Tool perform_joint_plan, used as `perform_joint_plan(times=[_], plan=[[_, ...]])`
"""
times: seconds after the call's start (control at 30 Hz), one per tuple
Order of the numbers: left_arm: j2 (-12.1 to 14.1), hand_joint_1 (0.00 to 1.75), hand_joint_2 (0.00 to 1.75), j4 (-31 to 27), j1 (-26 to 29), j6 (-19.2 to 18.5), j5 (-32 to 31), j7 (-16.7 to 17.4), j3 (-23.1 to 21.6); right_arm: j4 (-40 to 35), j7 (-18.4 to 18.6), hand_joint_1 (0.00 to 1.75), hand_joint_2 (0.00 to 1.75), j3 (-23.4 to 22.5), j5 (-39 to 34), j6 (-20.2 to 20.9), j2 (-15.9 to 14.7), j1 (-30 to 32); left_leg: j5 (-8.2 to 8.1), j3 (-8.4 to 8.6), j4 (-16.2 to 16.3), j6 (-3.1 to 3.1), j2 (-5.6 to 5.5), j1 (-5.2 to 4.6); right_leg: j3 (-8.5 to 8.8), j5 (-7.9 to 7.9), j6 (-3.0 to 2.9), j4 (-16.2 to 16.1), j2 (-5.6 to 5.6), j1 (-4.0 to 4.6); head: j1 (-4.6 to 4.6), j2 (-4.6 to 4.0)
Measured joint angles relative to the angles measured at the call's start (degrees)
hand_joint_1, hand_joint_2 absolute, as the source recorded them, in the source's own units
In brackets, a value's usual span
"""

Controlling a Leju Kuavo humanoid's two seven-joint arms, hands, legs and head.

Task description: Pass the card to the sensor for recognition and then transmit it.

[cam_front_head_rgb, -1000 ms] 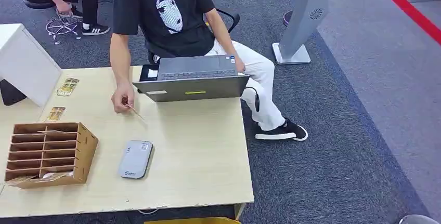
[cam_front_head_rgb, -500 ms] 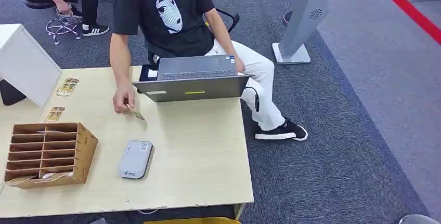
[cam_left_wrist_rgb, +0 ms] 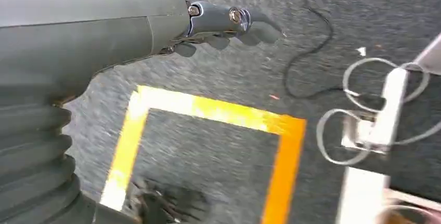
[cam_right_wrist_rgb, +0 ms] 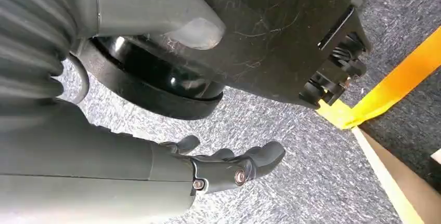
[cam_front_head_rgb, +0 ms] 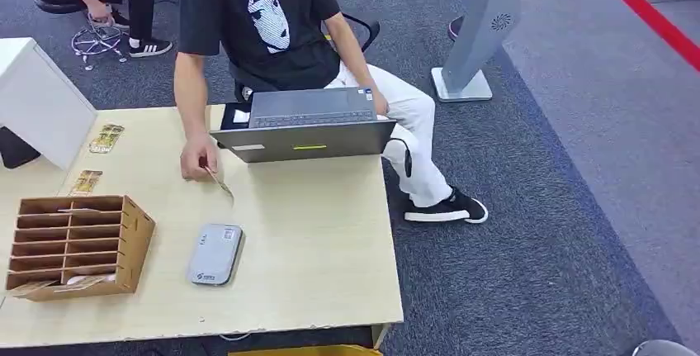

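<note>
Card [cam_front_head_rgb: 219, 183]: pinched in a person's hand [cam_front_head_rgb: 198, 162], tilted, its lower edge on or just above the surface [cam_front_head_rgb: 314, 240], between the laptop [cam_front_head_rgb: 305, 125] and the sensor.
Sensor [cam_front_head_rgb: 215, 253]: grey flat box lying on the surface, just beside the wooden slotted rack [cam_front_head_rgb: 78, 244].
Other cards [cam_front_head_rgb: 106, 138]: two lying near the white box [cam_front_head_rgb: 37, 100].
Left robot hand [cam_left_wrist_rgb: 229, 24]: above grey carpet and yellow floor tape, fingers loosely extended, holding nothing.
Right robot hand [cam_right_wrist_rgb: 229, 167]: over the carpet, fingers spread, holding nothing.

The head view looks down from high on the counter [cam_front_head_rgb: 314, 257]; both wrist views face the carpet [cam_left_wrist_rgb: 218, 172] closely.
</note>
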Motion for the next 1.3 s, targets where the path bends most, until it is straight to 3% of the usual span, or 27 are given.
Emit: perform_joint_plan(times=[0.13, 0.23, 0.33, 0.37, 0.43, 0.47, 0.5, 0.57, 0.73, 0.83, 1.0, 1.17, 1.3], plan=[[1.48, 0.0, 1.75, -7.17, 4.33, 2.26, -6.12, 0.0, 5.21, 0.0, -0.5, 0.0, 1.75, 0.09, -0.59, -0.17, -0.04, 0.0, 0.0, -0.02, 0.0, 0.0, -0.03, -0.03, 0.01, -0.02, 0.03, 0.0, -0.03, 0.0, 0.02, 0.0], [2.03, 0.0, 1.75, -10.86, 6.54, 2.44, -15.17, 0.04, 10.95, 0.0, -0.57, 0.0, 1.75, 0.11, -0.66, -0.28, -0.07, 0.0, 0.0, -0.01, 0.0, 0.0, -0.02, -0.03, 0.01, -0.02, 0.03, 0.0, -0.03, 0.0, 0.0, 0.0], [2.03, 0.0, 1.75, -15.19, 9.2, 2.46, -29.09, 2.65, 18.96, 0.0, -0.66, 0.0, 1.75, 0.2, -0.79, -0.37, -0.07, 0.02, 0.01, -0.01, 0.0, 0.0, -0.01, -0.03, 0.03, 0.01, 0.01, 0.01, -0.02, 0.0, 0.0, 0.0], [1.39, 0.0, 1.75, -18.25, 11.22, 2.44, -36.9, 6.79, 22.41, -0.07, -0.63, 0.0, 1.75, 0.26, -0.85, -0.48, -0.09, 0.01, 0.0, 0.01, 0.0, 0.0, 0.03, -0.03, 0.03, 0.01, 0.0, 0.0, 0.0, -0.01, 0.0, 0.0], [-0.27, 0.0, 1.75, -30.98, 17.28, 1.47, -58.79, 20.4, 31.79, -0.18, -0.5, 0.0, 1.75, 0.5, -0.96, -0.59, -0.2, 0.06, -0.03, 0.07, 0.02, 0.03, 0.17, -0.12, -0.01, 0.01, 0.01, 0.01, 0.1, -0.09, -0.26, 0.0], [-1.43, 0.0, 1.75, -35.33, 19.19, 0.31, -68.45, 24.23, 36.47, -0.28, -0.46, 0.0, 1.75, 0.7, -1.18, -0.61, -0.26, 0.05, -0.01, 0.06, 0.01, 0.04, 0.16, -0.11, 0.0, 0.0, 0.02, 0.02, 0.11, -0.09, -0.28, 0.0], [-3.01, 0.0, 1.75, -39.18, 20.71, -1.63, -76.37, 25.81, 41.17, -0.39, -0.35, 0.0, 1.75, 0.92, -1.47, -0.66, -0.33, 0.04, -0.02, 0.04, 0.02, 0.04, 0.13, -0.12, 0.0, -0.03, 0.06, 0.02, 0.09, -0.08, -0.15, 0.02], [-5.93, 0.0, 1.75, -46.01, 23.05, -6.5, -83.76, 25.75, 49.4, -0.72, -0.11, 0.0, 1.75, 1.31, -1.7, -0.77, -0.48, 0.02, -0.08, 0.04, 0.02, 0.13, 0.12, -0.12, 0.03, -0.03, 0.08, -0.01, 0.06, -0.09, 0.04, 0.0], [-12.36, 0.0, 1.75, -56.55, 24.84, -14.3, -89.78, 24.2, 66.63, -1.57, 0.5, 0.0, 1.75, 1.7, -1.77, -1.14, -0.9, 0.03, -0.08, 0.06, 0.02, 0.15, 0.16, -0.12, 0.04, -0.02, 0.08, -0.01, 0.07, -0.11, 0.02, 0.0], [-14.88, 0.0, 1.75, -59.72, 25.26, -15.61, -90.74, 23.91, 72.53, -1.9, 0.66, 0.0, 1.75, 1.9, -1.79, -1.2, -1.03, 0.03, -0.08, 0.06, 0.02, 0.15, 0.14, -0.11, 0.05, -0.02, 0.08, -0.01, 0.07, -0.09, 0.0, 0.0], [-17.07, 0.0, 1.75, -62.13, 25.56, -16.05, -90.9, 23.67, 77.22, -2.21, 0.7, 0.0, 1.75, 2.54, -1.79, -1.31, -1.2, -0.01, -0.08, 0.06, 0.02, 0.15, 0.14, -0.11, 0.05, -0.02, 0.08, -0.01, 0.06, -0.09, 0.02, 0.0], [-17.99, 0.0, 1.75, -63.16, 25.65, -16.09, -90.35, 23.04, 78.94, -2.45, 0.7, 0.0, 1.75, 2.73, -1.88, -1.55, -1.33, 0.0, -0.08, 0.06, 0.02, 0.15, 0.14, -0.1, 0.05, -0.02, 0.08, -0.01, 0.06, -0.1, 0.02, 0.0], [-18.21, 0.0, 1.75, -65.43, 25.99, -15.46, -85.9, 20.78, 79.25, -2.64, 0.83, 0.0, 1.75, 2.97, -2.1, -1.86, -1.44, 0.01, -0.08, 0.06, 0.02, 0.15, 0.14, -0.1, 0.06, -0.02, 0.08, -0.01, 0.06, -0.1, 0.02, 0.0]])
